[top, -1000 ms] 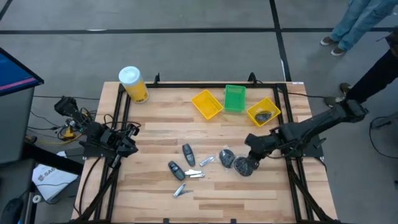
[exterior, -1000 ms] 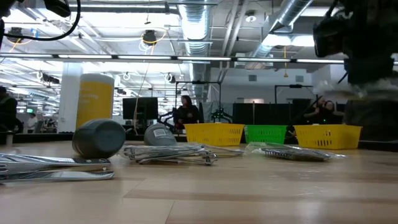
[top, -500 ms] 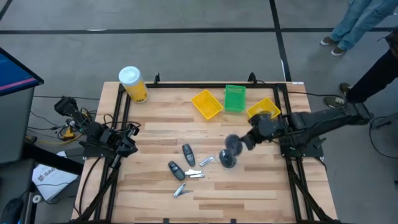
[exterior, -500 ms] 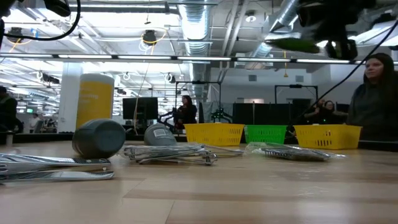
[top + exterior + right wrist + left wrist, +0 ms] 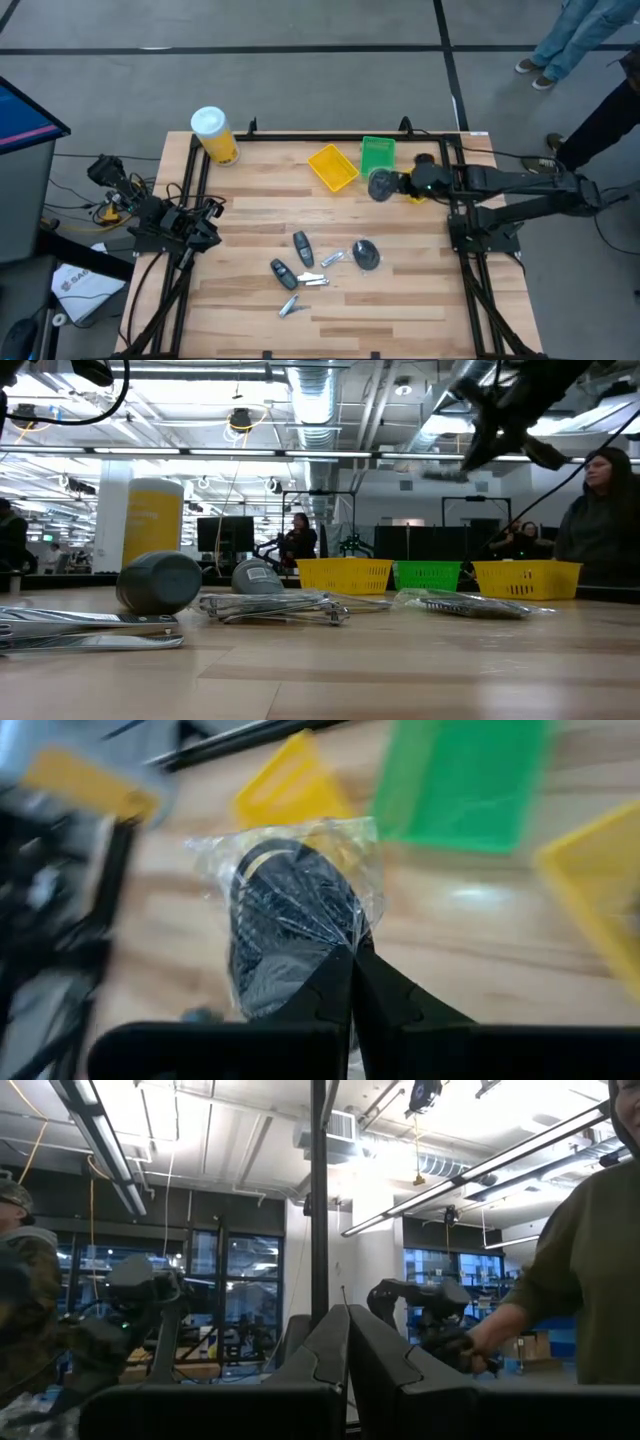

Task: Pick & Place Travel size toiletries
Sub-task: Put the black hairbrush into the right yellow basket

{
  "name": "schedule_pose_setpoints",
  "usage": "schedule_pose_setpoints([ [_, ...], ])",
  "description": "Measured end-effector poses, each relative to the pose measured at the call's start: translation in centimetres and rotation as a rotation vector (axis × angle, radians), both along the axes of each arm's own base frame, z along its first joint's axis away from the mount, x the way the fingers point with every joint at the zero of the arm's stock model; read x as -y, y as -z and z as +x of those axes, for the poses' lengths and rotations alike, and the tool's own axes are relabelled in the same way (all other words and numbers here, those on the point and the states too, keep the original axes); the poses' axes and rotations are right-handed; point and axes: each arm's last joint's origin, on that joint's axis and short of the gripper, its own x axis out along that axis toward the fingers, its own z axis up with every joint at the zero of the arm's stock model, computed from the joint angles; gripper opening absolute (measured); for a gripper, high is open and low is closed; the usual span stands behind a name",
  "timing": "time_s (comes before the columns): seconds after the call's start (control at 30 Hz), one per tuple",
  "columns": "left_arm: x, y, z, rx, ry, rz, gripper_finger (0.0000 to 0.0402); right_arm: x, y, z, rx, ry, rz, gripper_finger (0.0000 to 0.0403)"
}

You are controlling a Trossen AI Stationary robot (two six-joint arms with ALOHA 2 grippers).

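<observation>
My right gripper (image 5: 352, 952) pinches the wrapped disc (image 5: 290, 915) by its plastic, lifted near the green tray (image 5: 377, 157); left fingers (image 5: 345, 1350) closed

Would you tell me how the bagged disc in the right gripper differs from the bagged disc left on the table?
The held disc hangs in the air from the right gripper, near the green tray; the other disc lies flat on the table beside the silver clippers. Both are dark, round and wrapped in clear plastic.
</observation>
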Motion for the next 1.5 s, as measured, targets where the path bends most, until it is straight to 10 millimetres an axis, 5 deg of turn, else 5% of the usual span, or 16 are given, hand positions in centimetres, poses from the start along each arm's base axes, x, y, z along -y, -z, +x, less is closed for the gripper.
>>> schedule_pose_setpoints([
  [0.63, 0.0, 0.0, 0.0, 0.0, 0.0, 0.0, 0.0, 2.8, 1.9, -5.1, -0.284, 0.625, 0.098, 0.0],
  [1.5, 0.0, 0.0, 0.0, 0.009, 0.0, 0.02, 0.0, 7.0, 6.2, -2.5, -0.517, 0.782, 0.215, 0.0],
])
